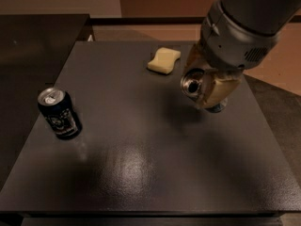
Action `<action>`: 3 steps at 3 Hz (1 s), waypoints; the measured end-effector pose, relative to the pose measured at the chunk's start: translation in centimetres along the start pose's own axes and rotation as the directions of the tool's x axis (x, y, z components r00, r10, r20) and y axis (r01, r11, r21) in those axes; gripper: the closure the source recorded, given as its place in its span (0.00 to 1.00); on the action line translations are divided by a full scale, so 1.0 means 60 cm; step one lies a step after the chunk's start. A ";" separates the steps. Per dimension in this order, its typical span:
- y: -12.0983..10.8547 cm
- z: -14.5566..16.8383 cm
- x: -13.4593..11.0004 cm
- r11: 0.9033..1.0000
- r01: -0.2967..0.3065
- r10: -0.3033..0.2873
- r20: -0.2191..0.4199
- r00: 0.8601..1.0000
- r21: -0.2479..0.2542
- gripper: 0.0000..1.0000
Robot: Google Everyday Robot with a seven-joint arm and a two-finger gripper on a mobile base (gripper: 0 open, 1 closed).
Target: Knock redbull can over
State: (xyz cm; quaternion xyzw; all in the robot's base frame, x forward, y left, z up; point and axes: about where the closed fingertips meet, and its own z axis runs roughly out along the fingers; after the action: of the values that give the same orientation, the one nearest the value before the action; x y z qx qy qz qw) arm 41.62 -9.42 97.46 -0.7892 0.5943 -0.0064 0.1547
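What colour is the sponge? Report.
Pale yellow, camera view; sponge lies near the gripper holding the redbull can.

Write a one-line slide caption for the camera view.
Robot hand grips the tilted silver can at the table's right side; dark can stands left, sponge behind.

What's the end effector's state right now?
End effector: closed on the tilted redbull can, above the right side of the table.

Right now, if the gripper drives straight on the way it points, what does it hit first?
The redbull can. The gripper points down over the right side of the table and is already shut on the tilted can. Next would be the table top, seemingly just beneath, though depth is unclear.
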 end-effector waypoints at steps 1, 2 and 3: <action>-0.006 0.014 0.029 0.999 0.052 -0.052 -0.117 0.992 -0.002 1.00; -0.008 0.038 0.050 0.995 0.094 -0.098 -0.216 0.972 -0.024 1.00; -0.007 0.069 0.061 0.991 0.118 -0.130 -0.278 0.952 -0.057 1.00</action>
State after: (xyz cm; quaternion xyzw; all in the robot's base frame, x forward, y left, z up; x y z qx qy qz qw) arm 43.91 -11.77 93.00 -0.8190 0.5595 -0.1163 0.0521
